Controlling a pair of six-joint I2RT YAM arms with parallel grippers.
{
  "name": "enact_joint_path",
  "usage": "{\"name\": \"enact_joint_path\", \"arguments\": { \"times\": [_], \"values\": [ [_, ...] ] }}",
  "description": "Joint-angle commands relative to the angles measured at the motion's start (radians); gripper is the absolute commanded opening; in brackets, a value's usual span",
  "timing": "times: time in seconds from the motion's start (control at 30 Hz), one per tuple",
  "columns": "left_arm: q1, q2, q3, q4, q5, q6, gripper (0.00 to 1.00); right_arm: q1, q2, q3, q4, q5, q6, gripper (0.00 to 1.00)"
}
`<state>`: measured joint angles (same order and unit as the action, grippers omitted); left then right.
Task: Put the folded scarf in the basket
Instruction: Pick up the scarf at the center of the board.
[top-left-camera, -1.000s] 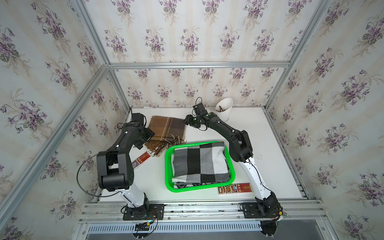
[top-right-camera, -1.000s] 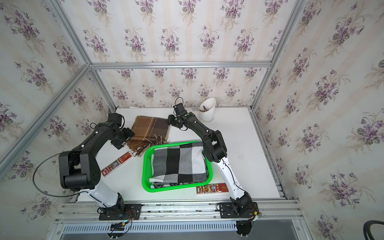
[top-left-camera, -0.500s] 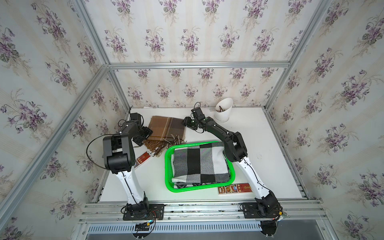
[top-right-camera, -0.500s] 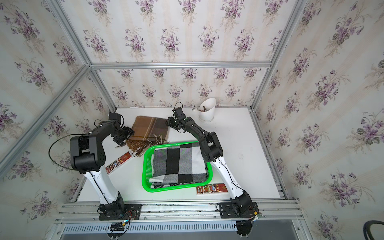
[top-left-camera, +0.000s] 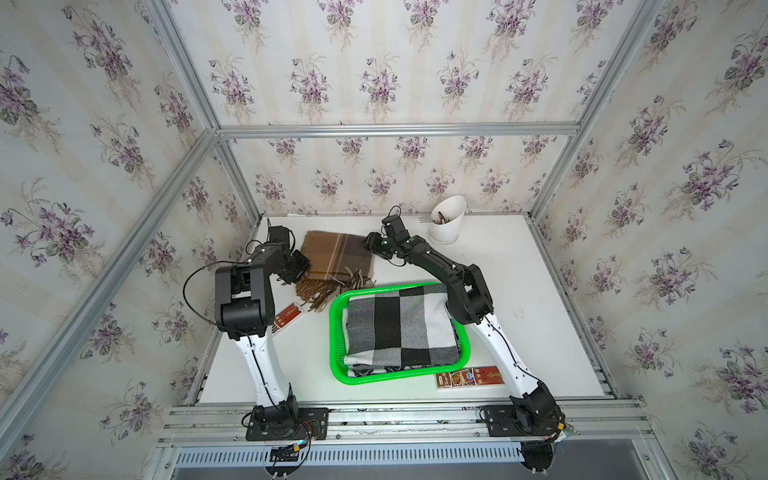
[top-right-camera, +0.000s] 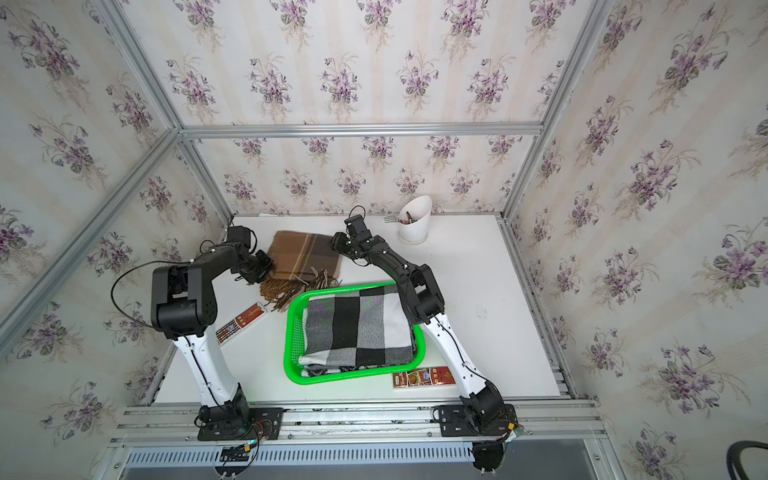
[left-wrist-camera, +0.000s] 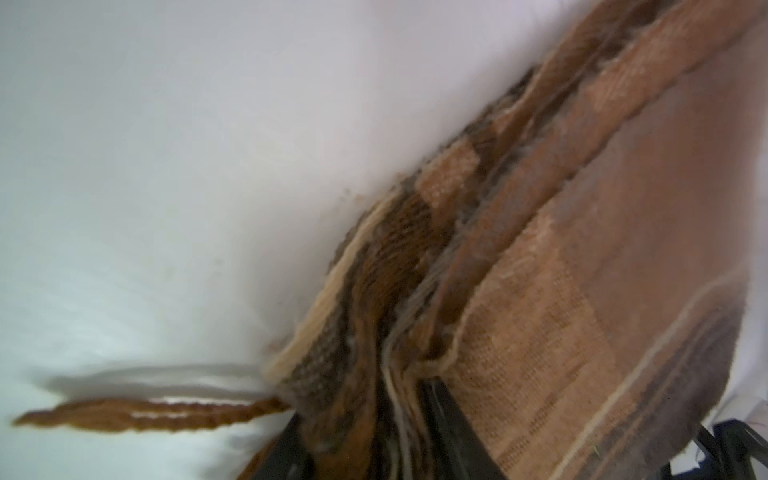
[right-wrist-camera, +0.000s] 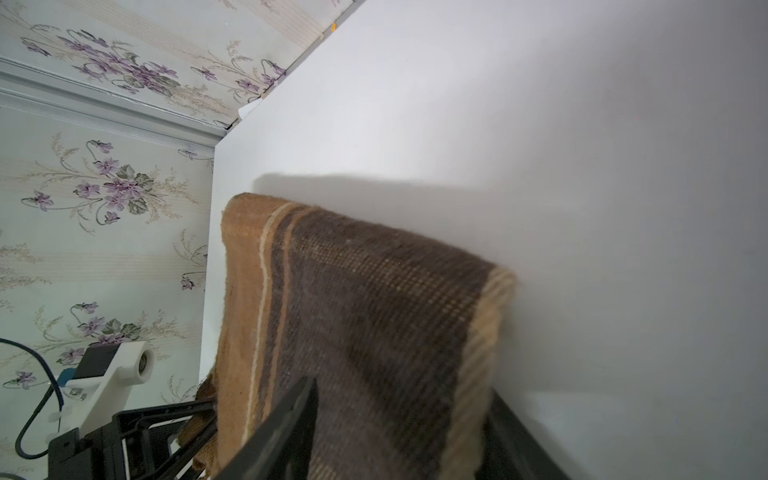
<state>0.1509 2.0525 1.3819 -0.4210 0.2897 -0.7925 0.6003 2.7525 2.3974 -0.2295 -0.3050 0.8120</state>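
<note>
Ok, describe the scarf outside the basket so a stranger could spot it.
On the white table, look just behind the green basket. The brown scarf sits folded there, left of the white cup. Unlike the black-and-white checked scarf in the basket, it is plaid with a tasselled fringe.

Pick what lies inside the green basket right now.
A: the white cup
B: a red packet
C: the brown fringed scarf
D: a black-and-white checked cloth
D: a folded checked cloth fills the green basket, while the brown scarf lies outside it, past its far rim.
</note>
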Motion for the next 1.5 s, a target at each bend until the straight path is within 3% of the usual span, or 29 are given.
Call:
{"name": "enact_joint_path", "arguments": {
  "times": [0.0, 0.13, 0.2, 0.37, 0.43, 0.8, 1.47],
  "values": [
    [-0.023, 0.001, -0.039, -0.033, 0.061, -0.022, 0.41, -0.009, 0.006, 0.001, -0.102, 0.024, 0.014, 0.62],
    [-0.034, -0.001, -0.055, -0.02, 0.063, -0.028, 0.36, -0.014, 0.018, -0.001, -0.113, 0.007, 0.019, 0.6],
    [-0.033, -0.004, -0.064, -0.006, 0.063, -0.033, 0.29, -0.015, 0.034, -0.001, -0.1, 0.007, 0.028, 0.52],
    [-0.035, 0.0, -0.067, 0.047, 0.118, -0.035, 0.04, -0.025, 0.051, -0.001, -0.044, 0.009, 0.041, 0.12],
    [-0.034, -0.007, -0.07, 0.07, 0.142, -0.04, 0.0, -0.025, 0.038, -0.001, -0.032, 0.024, 0.034, 0.0],
    [-0.035, -0.144, -0.066, 0.082, 0.184, -0.065, 0.0, -0.023, -0.136, -0.063, 0.013, 0.054, -0.037, 0.0],
    [-0.039, -0.27, 0.029, -0.003, 0.204, -0.075, 0.0, -0.034, -0.239, -0.052, 0.006, 0.033, -0.038, 0.0]
  ]
}}
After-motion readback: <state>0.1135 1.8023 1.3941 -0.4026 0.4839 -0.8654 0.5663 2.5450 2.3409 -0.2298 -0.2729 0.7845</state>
